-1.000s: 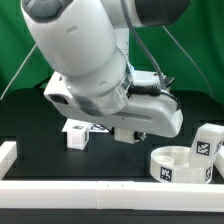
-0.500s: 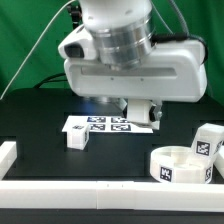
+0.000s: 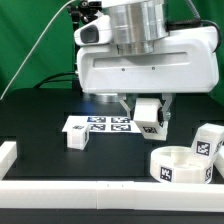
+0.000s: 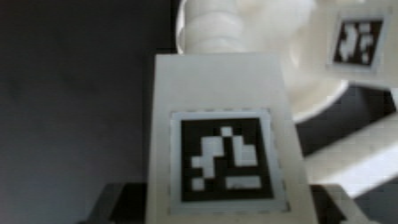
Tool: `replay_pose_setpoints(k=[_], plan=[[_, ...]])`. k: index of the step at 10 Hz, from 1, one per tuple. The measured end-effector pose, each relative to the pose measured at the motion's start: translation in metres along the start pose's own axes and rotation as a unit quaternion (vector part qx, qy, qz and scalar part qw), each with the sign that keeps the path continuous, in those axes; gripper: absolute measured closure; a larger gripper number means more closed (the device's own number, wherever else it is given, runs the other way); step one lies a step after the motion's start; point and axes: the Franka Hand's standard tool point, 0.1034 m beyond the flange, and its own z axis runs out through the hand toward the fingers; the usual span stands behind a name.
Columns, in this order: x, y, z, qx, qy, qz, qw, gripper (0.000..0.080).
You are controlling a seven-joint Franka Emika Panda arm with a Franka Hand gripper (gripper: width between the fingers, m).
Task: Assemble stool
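The black table (image 3: 40, 110) lay widest under me, fenced along its near edge by the long white border rail (image 3: 100, 190). The round seat (image 3: 180, 165) sat low on the exterior view's right, just inside that rail. The marker board (image 3: 95, 124) lay flat near the middle.

A second leg (image 3: 207, 142) stood in the seat, and a third leg (image 3: 78, 138) rested by the marker board's end on the exterior view's left.

My claw (image 3: 148, 112) was pinched on one leg (image 3: 150, 118), carried slightly tilted above the table near the marker board's other end. It was apart from the seat. In the wrist view that leg (image 4: 214, 95) filled the picture, its tag (image 4: 222, 160) facing the camera and dark jaws on both sides.

I judged the piece light, stiff and smooth-skinned. It would not crush, but it could twist between my pads. The flat opposite faces of the blocky body seemed the best purchase, leaving the end that meets the seat free.
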Motion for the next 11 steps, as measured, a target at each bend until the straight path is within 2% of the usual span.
replay_pose_setpoints(k=[2, 5, 7, 9, 10, 11], plan=[[0.011, -0.016, -0.01, -0.001, 0.075, -0.048, 0.996, 0.0462], [0.013, -0.028, -0.01, 0.019, 0.173, -0.061, 0.983, 0.0462], [0.009, -0.028, -0.006, 0.018, 0.178, -0.069, 0.981, 0.0462], [0.006, -0.037, -0.009, 0.015, 0.199, -0.111, 0.974, 0.0462], [0.005, -0.034, -0.013, 0.013, 0.204, -0.125, 0.971, 0.0462], [0.005, -0.023, -0.016, 0.009, 0.211, -0.127, 0.969, 0.0462]])
